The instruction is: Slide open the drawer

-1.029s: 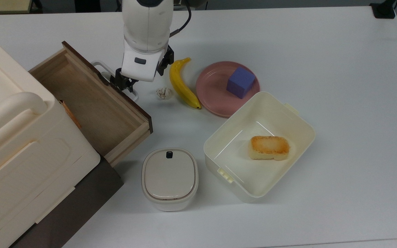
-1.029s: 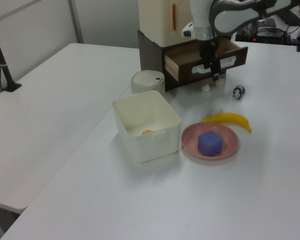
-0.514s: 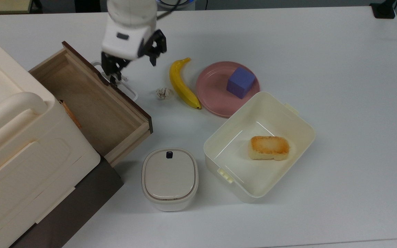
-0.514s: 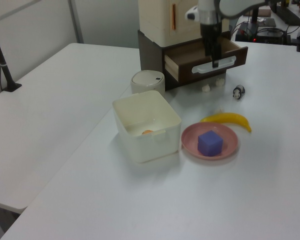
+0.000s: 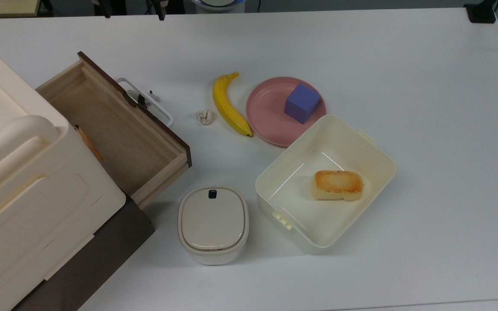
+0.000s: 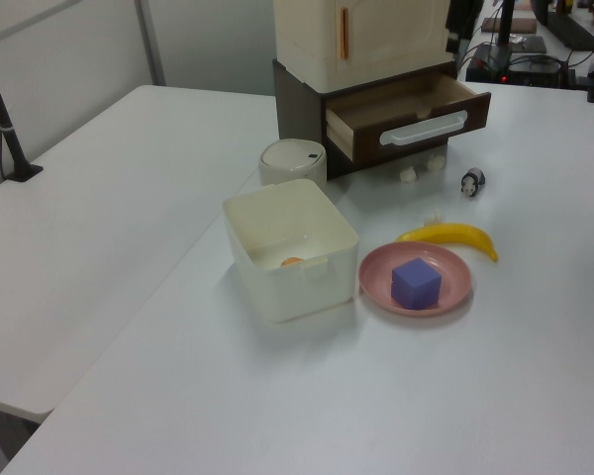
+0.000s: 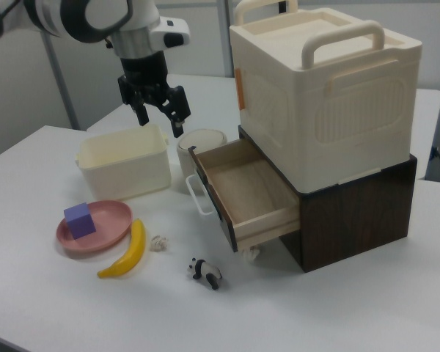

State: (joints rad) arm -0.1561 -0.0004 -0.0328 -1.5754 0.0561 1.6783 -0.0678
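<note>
Already, view by view:
Top view, drawer: the shallow wooden drawer with dark brown front panel (image 5: 119,134) stands pulled well out of the brown cabinet base, its light wood floor bare; the white loop handle (image 5: 144,100) has nothing on it.
Left view, drawer: the drawer (image 6: 406,109) juts out over the white bench (image 6: 129,247), handle free.
Right view, gripper: the black two-finger gripper (image 7: 160,115) hangs in the air with its fingers spread wide, holding nothing; the drawer (image 7: 242,192) lies below it and toward the right view's right, well apart; the cream open plastic box (image 7: 123,165) only lines up under it in this view, far from it on the bench.
Step in hand: judged done, the arm clear of the handle.
Next move: probably none beyond parking the arm; a further pull would call for a fresh descent onto the handle.
</note>
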